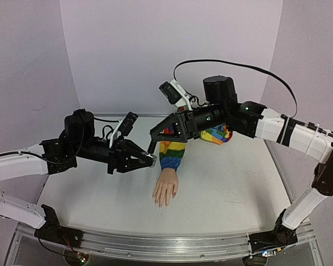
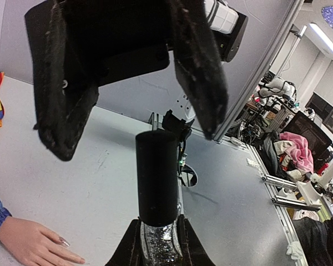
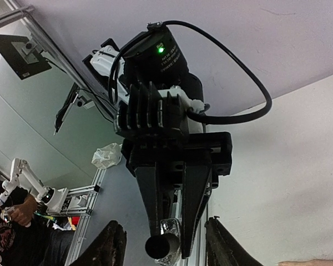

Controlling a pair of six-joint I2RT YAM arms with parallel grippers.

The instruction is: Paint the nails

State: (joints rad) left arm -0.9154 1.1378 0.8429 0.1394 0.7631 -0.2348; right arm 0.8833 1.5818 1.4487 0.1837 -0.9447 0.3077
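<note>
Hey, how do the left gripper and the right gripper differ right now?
The left gripper is clamped shut on the bottle at its glass end; the right gripper stands open, with a gap between each finger and the black cap. The left one holds something, while the right holds nothing. Both are black and two-fingered, facing each other.

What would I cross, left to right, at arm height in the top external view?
Left arm's black wrist motor → left gripper clamping the bottle → rainbow sleeve → its bunched end → right arm's white forearm. The open right gripper overlaps bottle and sleeve, so it is left out.
</note>
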